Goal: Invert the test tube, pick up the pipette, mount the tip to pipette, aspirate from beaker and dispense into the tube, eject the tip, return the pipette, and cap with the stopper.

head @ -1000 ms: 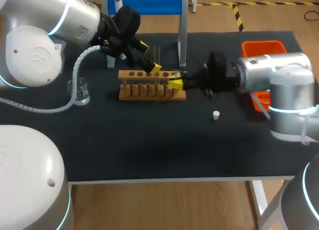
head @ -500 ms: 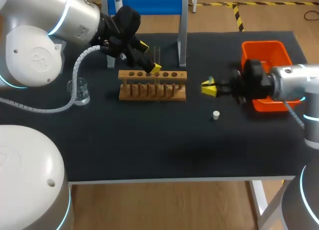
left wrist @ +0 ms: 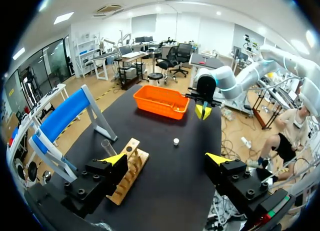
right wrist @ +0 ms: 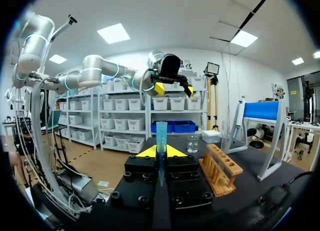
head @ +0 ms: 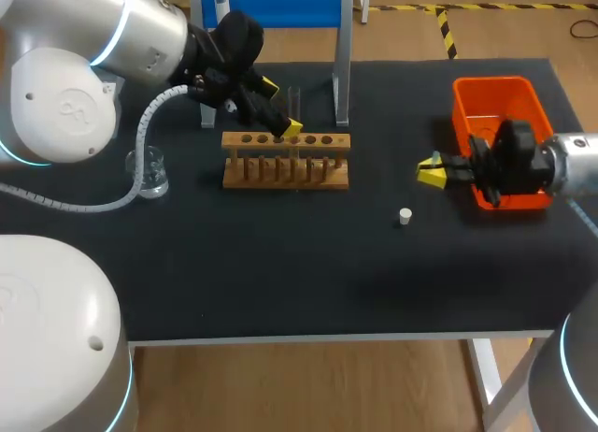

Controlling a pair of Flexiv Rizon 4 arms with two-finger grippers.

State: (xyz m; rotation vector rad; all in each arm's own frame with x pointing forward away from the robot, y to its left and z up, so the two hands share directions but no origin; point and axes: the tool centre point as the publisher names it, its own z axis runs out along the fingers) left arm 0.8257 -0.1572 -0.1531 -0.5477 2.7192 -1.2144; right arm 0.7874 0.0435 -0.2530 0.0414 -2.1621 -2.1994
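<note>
Your left arm [head: 93, 39] and right arm [head: 579, 161]: rounded silver-white shells, cyan light rings at joints, black wrist sections. Clear ribbed hose [head: 157, 103] along the left. Fingers [left wrist: 95, 183]: black blocks, visible screws, bright yellow tips.

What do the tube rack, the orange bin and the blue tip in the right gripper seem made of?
Tube rack: matte tan with drilled holes, looks like unfinished wood.
Orange bin: uniform bright colour, slight sheen, probably moulded plastic.
Blue tip, held in the right gripper: translucent, likely plastic.
</note>
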